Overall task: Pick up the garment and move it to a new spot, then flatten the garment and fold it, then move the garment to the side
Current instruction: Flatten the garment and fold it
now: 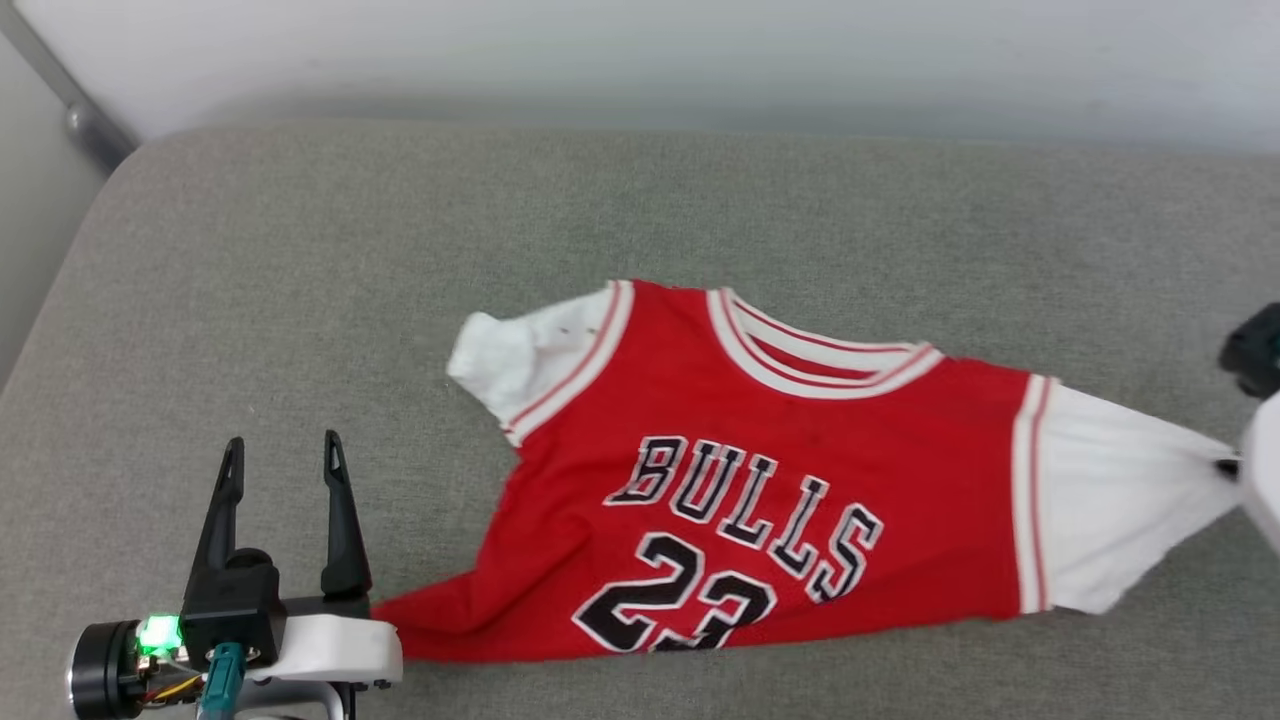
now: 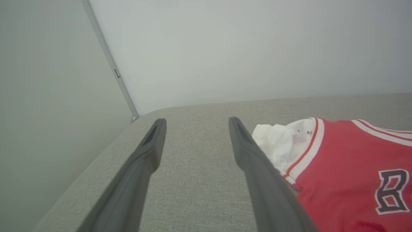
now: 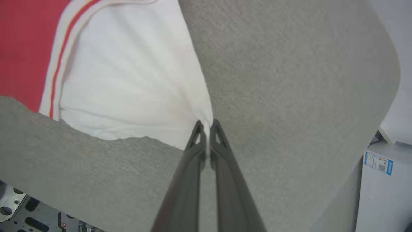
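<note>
The garment, a red jersey with white sleeves, "BULLS" and 23, lies face up and a bit rumpled on the grey cushion. Its left sleeve is bunched. Its right sleeve is drawn out to a point at the right edge, where my right gripper pinches it. The right wrist view shows that gripper shut on the white sleeve's tip. My left gripper stands open at the lower left, just left of the hem, holding nothing. In the left wrist view the left gripper sits beside the garment.
A pale wall runs behind the cushion's far edge. The cushion's left edge drops off near a grey wall post. Past the cushion's rounded right edge stands a white box with a blue label. Bare cushion surrounds the garment.
</note>
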Robot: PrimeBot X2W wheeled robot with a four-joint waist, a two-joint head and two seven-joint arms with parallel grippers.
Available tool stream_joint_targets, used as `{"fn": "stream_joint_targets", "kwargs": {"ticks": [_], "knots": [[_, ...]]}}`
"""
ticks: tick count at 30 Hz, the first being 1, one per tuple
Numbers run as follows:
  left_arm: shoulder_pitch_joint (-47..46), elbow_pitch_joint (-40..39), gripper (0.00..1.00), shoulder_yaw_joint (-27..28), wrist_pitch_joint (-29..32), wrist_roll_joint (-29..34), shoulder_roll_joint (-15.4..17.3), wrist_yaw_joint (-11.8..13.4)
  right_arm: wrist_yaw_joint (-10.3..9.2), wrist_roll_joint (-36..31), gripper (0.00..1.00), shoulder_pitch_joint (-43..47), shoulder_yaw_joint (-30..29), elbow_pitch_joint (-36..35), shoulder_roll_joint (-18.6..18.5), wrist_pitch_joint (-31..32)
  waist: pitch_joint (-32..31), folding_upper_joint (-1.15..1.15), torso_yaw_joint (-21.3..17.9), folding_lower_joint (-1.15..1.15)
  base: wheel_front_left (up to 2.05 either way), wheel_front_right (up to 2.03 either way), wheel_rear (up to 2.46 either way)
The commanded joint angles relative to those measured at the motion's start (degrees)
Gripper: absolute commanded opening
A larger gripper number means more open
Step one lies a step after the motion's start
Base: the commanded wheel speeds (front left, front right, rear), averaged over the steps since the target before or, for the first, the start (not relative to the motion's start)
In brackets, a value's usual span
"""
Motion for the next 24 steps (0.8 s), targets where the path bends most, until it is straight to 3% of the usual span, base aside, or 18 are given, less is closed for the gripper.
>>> {"fn": "stream_joint_targets", "kwargs": {"ticks": [1,7,17,18,19,20,24], "knots": [[1.2,0.1,1.0,0.7,-0.1,0.6,-0.5,-0.5,-0.08,0.3,0.0,0.4,-0.5,0.4,-2.3,0.5,-1.0,0.0,-0.5,0.0,0.0,0.0,0.0],[2.1,-0.3,1.0,2.1,-0.1,1.7,-1.8,-2.3,-0.07,2.6,0.0,7.1,0.1,3.3,-5.8,1.2,-1.4,0.0,-0.8,0.0,0.0,0.0,0.0],[1.2,1.2,1.0,3.1,-0.1,3.3,-2.4,-4.9,-0.07,5.1,0.0,17.1,-1.2,11.5,-0.4,-4.2,-1.5,0.0,-0.9,0.0,0.0,0.0,0.0],[0.8,1.7,1.0,3.2,-0.1,3.4,-2.2,-5.2,-0.07,4.9,0.14,17.1,-1.9,12.0,0.3,-5.4,-1.9,0.0,-1.0,0.0,0.0,0.0,0.0],[0.3,2.2,1.0,3.3,-0.1,3.5,-2.0,-5.6,-0.07,4.8,0.88,17.0,-2.8,12.4,0.8,-6.7,-2.4,0.0,-1.2,0.0,0.0,0.0,0.0],[0.0,3.0,1.0,3.3,-0.1,3.6,-1.7,-6.2,-0.07,4.7,1.0,16.9,-3.6,12.8,1.1,-8.0,-3.0,0.0,-1.3,0.0,0.0,0.0,0.0],[-2.7,5.8,1.0,3.3,-0.1,3.7,0.0,-8.3,-0.07,1.8,1.0,16.0,-7.2,13.2,2.2,-15.4,-5.6,0.0,-2.2,0.0,0.0,0.0,0.0]]}}
